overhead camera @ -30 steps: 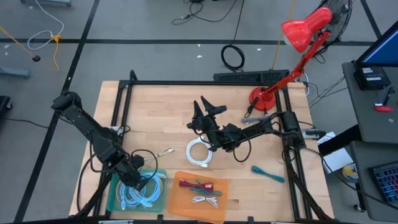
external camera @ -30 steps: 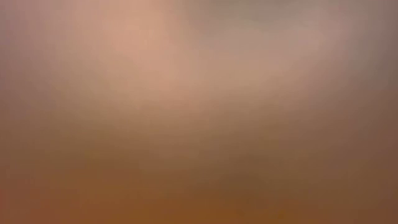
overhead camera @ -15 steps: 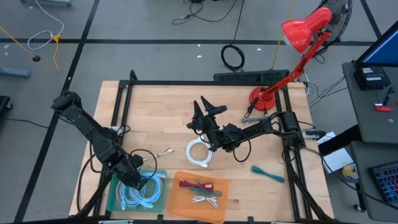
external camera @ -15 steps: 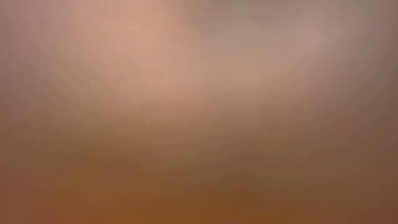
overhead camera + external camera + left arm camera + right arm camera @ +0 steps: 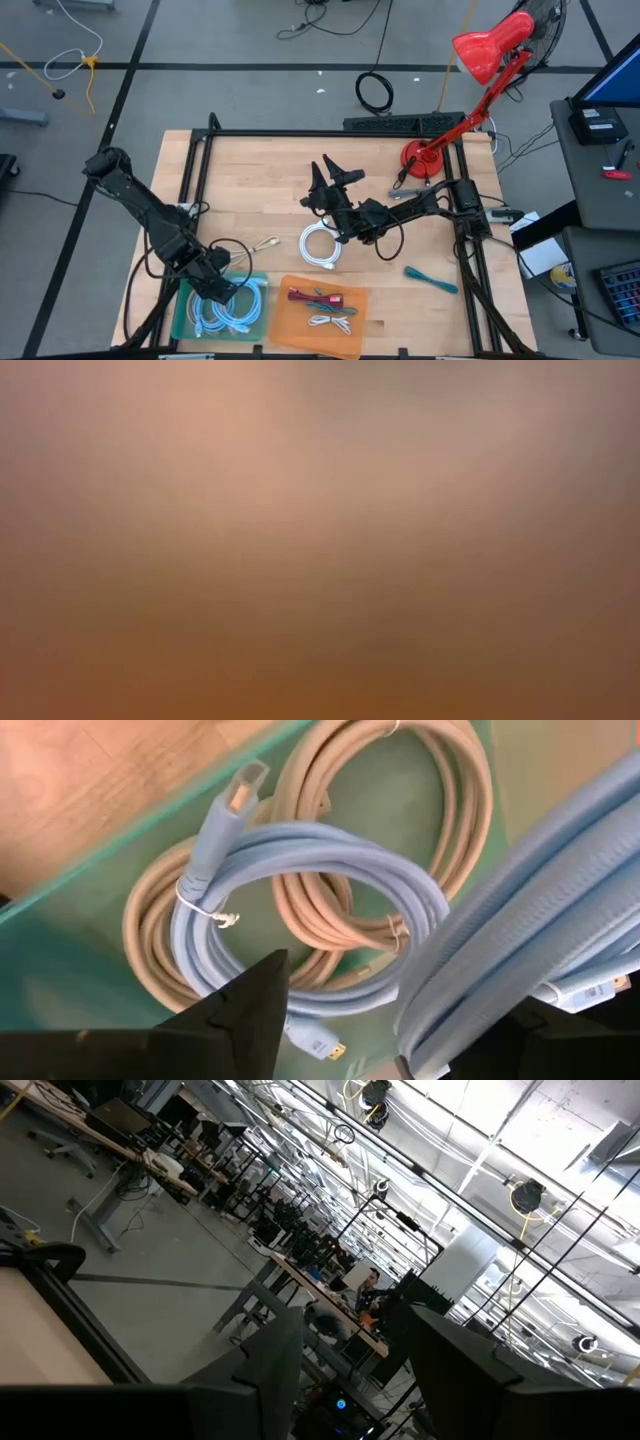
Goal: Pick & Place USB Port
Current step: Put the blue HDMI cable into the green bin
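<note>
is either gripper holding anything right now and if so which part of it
The left gripper over the green tray has let go of a light blue cable's bundled loops. The right gripper holds nothing.

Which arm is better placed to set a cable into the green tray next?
Left. Its gripper hangs over the green tray with a released blue cable against its right finger, above the coils already there. The right gripper sits mid-table, open, pointing up and away from the trays.

Low view fully blurred; left gripper (image 5: 222,291) fingers' tips in left wrist frame
</note>
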Action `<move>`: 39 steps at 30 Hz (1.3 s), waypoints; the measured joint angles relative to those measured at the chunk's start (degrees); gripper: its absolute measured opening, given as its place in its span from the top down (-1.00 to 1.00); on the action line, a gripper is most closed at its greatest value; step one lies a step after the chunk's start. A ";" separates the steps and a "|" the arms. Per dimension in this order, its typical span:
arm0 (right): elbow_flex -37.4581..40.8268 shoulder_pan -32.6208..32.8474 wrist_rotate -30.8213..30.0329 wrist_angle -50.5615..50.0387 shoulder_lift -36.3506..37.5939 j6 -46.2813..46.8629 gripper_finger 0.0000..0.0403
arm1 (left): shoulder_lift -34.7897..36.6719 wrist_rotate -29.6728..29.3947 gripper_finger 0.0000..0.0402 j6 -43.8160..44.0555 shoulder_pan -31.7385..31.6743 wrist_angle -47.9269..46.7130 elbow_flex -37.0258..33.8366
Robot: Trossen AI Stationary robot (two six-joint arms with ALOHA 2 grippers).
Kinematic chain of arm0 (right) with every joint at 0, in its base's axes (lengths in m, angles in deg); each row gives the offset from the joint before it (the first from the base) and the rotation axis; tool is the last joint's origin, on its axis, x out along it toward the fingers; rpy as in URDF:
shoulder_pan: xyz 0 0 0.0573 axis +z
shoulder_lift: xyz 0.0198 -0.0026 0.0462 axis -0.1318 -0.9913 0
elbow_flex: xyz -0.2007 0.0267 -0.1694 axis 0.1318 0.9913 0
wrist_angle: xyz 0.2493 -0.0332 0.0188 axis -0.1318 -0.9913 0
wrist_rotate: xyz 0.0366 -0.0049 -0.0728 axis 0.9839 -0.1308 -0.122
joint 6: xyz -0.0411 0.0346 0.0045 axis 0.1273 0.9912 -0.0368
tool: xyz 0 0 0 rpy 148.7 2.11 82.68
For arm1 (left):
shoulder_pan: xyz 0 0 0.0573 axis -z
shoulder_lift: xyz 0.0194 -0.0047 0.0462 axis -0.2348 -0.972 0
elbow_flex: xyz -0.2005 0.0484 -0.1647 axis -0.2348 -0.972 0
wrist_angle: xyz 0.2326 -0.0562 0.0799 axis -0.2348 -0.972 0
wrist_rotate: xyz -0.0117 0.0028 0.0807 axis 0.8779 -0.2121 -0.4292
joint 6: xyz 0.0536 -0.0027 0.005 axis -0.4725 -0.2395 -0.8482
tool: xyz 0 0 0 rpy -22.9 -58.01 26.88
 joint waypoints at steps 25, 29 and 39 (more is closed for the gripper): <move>-3.89 8.46 38.38 -62.70 5.40 62.38 0.97 | -5.16 0.84 -0.16 -3.13 -0.46 -1.22 -0.02; -3.89 8.96 51.42 -64.30 5.08 71.28 1.00 | -5.16 0.83 -0.16 -3.50 -0.76 -2.17 -0.02; -13.53 7.77 58.88 -66.60 -4.63 79.26 1.00 | -5.13 0.84 -0.16 -3.13 -0.76 -2.92 -0.02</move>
